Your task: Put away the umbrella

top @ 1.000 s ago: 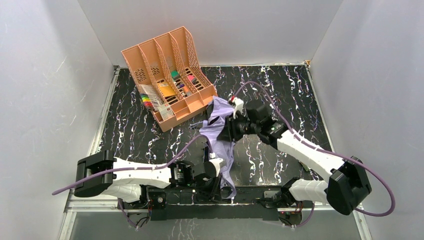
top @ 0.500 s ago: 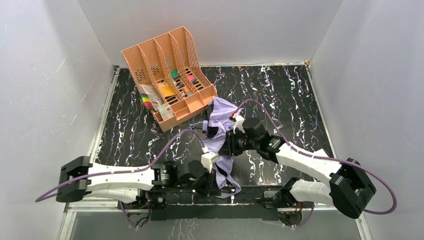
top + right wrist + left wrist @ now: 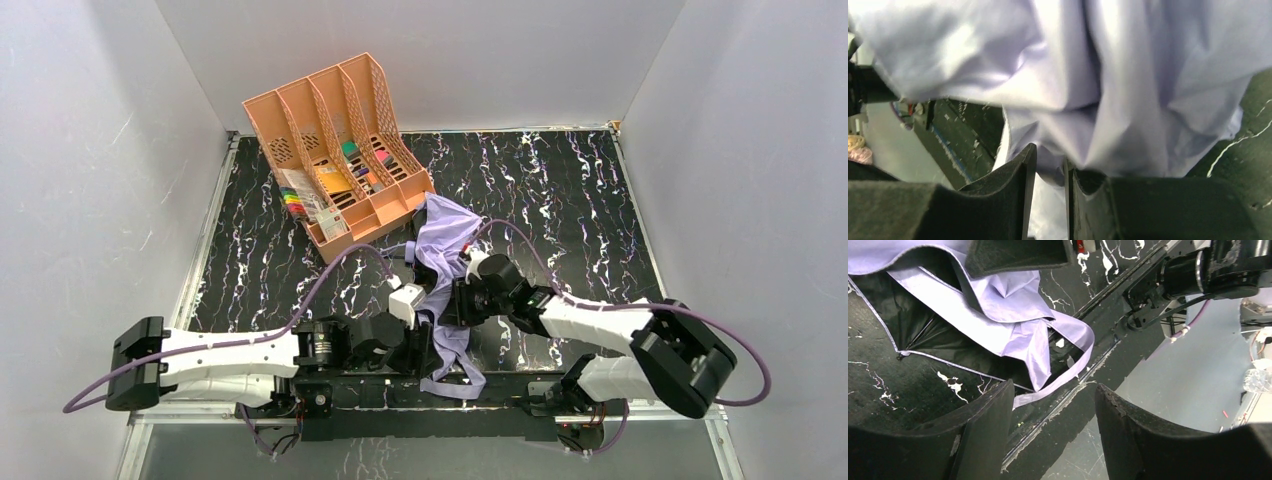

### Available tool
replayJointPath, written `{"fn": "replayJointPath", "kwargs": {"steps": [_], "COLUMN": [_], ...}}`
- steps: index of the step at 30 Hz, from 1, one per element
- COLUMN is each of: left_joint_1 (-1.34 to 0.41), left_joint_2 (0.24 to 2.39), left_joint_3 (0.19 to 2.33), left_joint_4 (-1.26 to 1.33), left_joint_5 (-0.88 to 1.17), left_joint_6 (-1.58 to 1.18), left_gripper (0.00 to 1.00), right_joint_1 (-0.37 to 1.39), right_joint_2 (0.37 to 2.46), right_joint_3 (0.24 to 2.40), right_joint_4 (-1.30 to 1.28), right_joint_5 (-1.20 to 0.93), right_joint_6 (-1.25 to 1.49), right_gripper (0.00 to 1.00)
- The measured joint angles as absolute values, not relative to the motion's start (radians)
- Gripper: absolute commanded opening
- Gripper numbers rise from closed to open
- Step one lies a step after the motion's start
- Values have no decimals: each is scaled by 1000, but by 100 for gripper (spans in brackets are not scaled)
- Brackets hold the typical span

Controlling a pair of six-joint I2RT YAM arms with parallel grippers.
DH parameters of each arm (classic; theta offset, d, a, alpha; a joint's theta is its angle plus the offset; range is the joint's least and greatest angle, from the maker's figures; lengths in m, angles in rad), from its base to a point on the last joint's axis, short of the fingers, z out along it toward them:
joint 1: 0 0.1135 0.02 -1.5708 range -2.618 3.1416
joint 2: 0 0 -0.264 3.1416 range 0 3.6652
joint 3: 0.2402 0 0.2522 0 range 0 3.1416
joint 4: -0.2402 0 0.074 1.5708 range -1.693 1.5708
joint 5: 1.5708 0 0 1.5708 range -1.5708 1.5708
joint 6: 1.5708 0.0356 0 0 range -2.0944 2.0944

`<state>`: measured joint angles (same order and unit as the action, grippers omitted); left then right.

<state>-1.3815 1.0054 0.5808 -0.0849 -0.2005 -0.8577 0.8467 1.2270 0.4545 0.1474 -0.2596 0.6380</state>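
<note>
The pale lavender umbrella [image 3: 446, 226] lies crumpled at the middle of the black marbled table, its canopy partly spread with the dark inside showing [image 3: 938, 347]. Its long strap [image 3: 456, 384] trails over the near edge rail; the left wrist view shows the strap [image 3: 1074, 371] looping just ahead of my fingers. My left gripper [image 3: 424, 348] [image 3: 1053, 396] stands open beside the fabric's near end, nothing between its jaws. My right gripper [image 3: 448, 304] [image 3: 1050, 165] is shut on a fold of the umbrella's fabric [image 3: 1073, 65]. The handle shows at the umbrella's left side, near the organiser.
A peach plastic file organiser [image 3: 300, 108] stands at the back left, holding pens and small items. The black mounting rail [image 3: 520, 385] runs along the near edge. Grey walls close in the left, right and back sides.
My left gripper has opened and let go of the fabric. The right gripper has moved toward the near edge, dragging the umbrella's cloth with it; the strap now hangs further over the rail.
</note>
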Motion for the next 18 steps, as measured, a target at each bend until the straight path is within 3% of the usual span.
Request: {"fn": "replayJointPath", "kwargs": {"steps": [9,18], "left_joint_1": [-1380,-1370], "left_joint_2": [1064,1125], "left_joint_3": [581,607], "left_joint_4": [-60,-61], "left_joint_5": [-207,-275], "left_joint_6": [-857,-865], "left_gripper": [64,81], "right_joint_1": [841,769], "right_joint_2": [1493,1633], "right_joint_3": [611,734], "right_joint_4": [168,184], "right_joint_5": [-170,-121], "right_joint_6": [630,630], "right_gripper": [36,36]}}
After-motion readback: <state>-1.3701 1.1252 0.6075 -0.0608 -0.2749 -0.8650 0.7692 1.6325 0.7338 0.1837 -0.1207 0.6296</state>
